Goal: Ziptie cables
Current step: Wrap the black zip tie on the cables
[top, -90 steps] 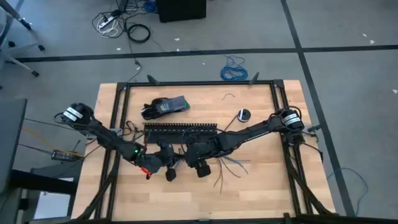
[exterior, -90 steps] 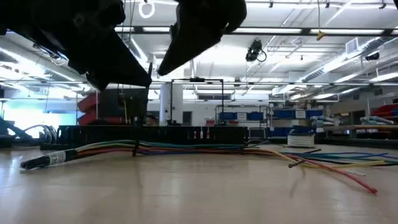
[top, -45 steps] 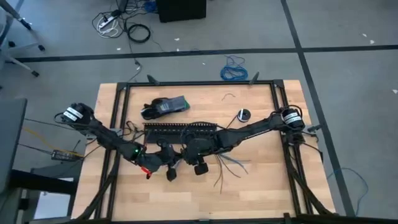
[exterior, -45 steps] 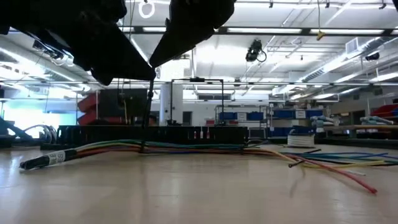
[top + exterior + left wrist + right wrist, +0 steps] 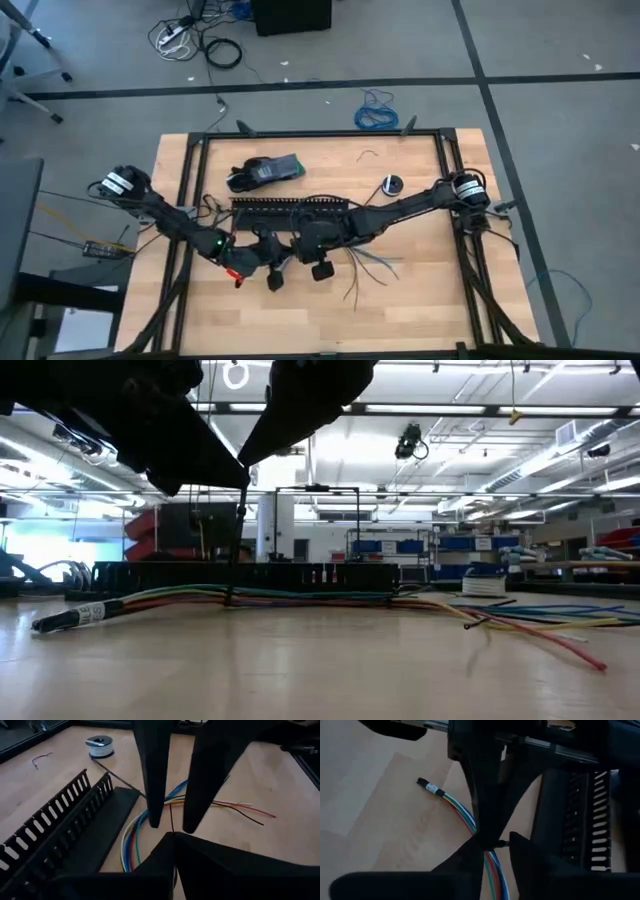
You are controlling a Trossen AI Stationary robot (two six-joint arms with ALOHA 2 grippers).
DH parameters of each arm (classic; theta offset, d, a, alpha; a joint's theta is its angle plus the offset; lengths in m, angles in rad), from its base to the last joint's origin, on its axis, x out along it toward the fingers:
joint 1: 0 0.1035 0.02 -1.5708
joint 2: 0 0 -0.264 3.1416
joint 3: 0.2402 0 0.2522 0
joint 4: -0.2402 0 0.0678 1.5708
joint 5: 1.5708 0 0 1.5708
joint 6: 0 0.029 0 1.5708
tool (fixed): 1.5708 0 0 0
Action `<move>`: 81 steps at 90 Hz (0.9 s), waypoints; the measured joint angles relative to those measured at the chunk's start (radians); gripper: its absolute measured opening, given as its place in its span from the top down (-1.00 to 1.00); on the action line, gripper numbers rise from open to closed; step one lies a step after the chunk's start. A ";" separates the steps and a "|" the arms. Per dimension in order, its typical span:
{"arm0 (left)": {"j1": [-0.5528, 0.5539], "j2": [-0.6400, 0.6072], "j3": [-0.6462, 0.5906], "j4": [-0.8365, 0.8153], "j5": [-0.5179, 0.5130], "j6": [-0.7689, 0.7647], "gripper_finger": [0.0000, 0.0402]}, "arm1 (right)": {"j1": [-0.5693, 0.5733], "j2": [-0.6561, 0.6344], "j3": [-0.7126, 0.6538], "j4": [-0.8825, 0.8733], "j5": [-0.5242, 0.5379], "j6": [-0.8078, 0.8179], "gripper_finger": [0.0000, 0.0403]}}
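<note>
The cables (image 5: 320, 598) lie as one coloured bundle along the table in front of the black slotted channel (image 5: 290, 210), their ends splayed toward the right (image 5: 365, 268). A thin black ziptie (image 5: 238, 550) stands upright from the bundle. My left gripper (image 5: 173, 836) is above the bundle, shut on the ziptie's upper part. My right gripper (image 5: 496, 845) hangs close beside it, open. Its two fingers (image 5: 152, 815) point down and stand on either side of the strip without plainly touching it. My left gripper pinches the ziptie's upper part (image 5: 171, 822) between the free ends of its two fingers. The strip runs straight down from the hold to the bundle (image 5: 228, 598), which rests on the table. The strip stands nearly upright and looks drawn straight.
The slotted channel (image 5: 55, 845) lies just beyond the bundle. A small spool (image 5: 392, 185), a black device (image 5: 265, 172) and a curled wire scrap (image 5: 370, 154) lie farther back. Bare wood lies toward the near edge (image 5: 400, 320).
My right gripper has shifted toward the table's left, closer to my left gripper. The ziptie, which showed only as a short stub at the bundle, now stands as a long upright strip. Its foot on the bundle has moved slightly toward the right.
</note>
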 joint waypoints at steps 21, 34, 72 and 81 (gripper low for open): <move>0.000 0.000 0.000 0.002 0.000 0.006 1.00 | -0.001 0.000 0.000 -0.011 -0.044 -0.017 0.96; 0.000 0.000 0.000 0.003 0.000 0.008 1.00 | -0.002 -0.001 0.000 -0.017 -0.044 -0.022 0.99; 0.002 -0.002 0.000 -0.012 0.035 0.064 0.81 | -0.001 -0.001 0.000 -0.013 -0.047 -0.021 1.00; 0.010 -0.002 0.000 -0.008 0.035 0.062 0.79 | 0.000 -0.001 0.000 0.009 -0.054 -0.021 1.00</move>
